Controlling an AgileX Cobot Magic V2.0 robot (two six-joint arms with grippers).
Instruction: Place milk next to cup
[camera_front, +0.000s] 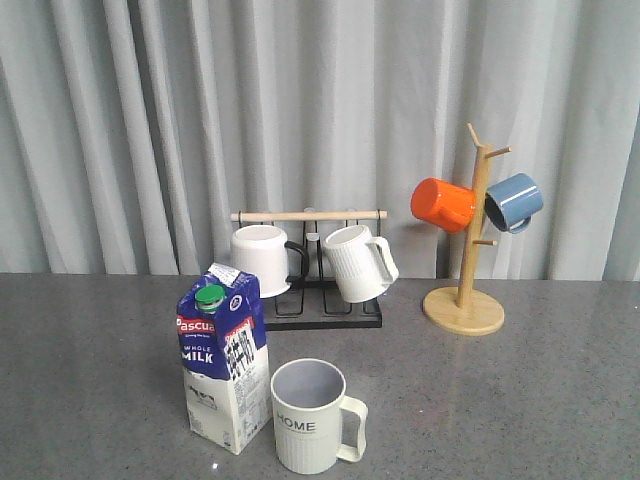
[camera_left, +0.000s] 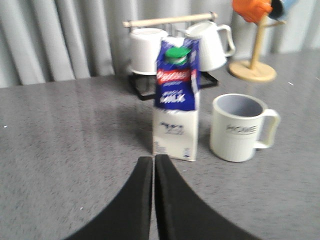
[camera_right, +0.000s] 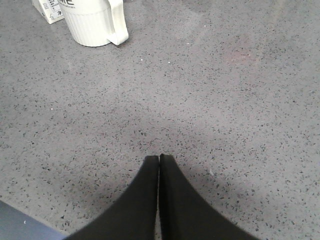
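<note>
The milk (camera_front: 222, 358), a blue and white gable-top carton with a green cap, stands upright on the grey table. The cup (camera_front: 310, 415), a cream ribbed mug marked HOME, stands just right of it, handle to the right. In the left wrist view the milk (camera_left: 176, 100) and the cup (camera_left: 239, 127) stand side by side beyond my left gripper (camera_left: 153, 159), which is shut and empty, a short way from the carton. My right gripper (camera_right: 159, 158) is shut and empty over bare table; the cup (camera_right: 95, 22) shows at that view's edge. Neither gripper shows in the front view.
A black rack (camera_front: 325, 310) with a wooden bar holds a plain white mug (camera_front: 262, 260) and a white ribbed mug (camera_front: 358, 262) behind the milk. A wooden mug tree (camera_front: 467, 250) at the back right carries an orange mug (camera_front: 442, 204) and a blue mug (camera_front: 514, 202). Grey curtains hang behind.
</note>
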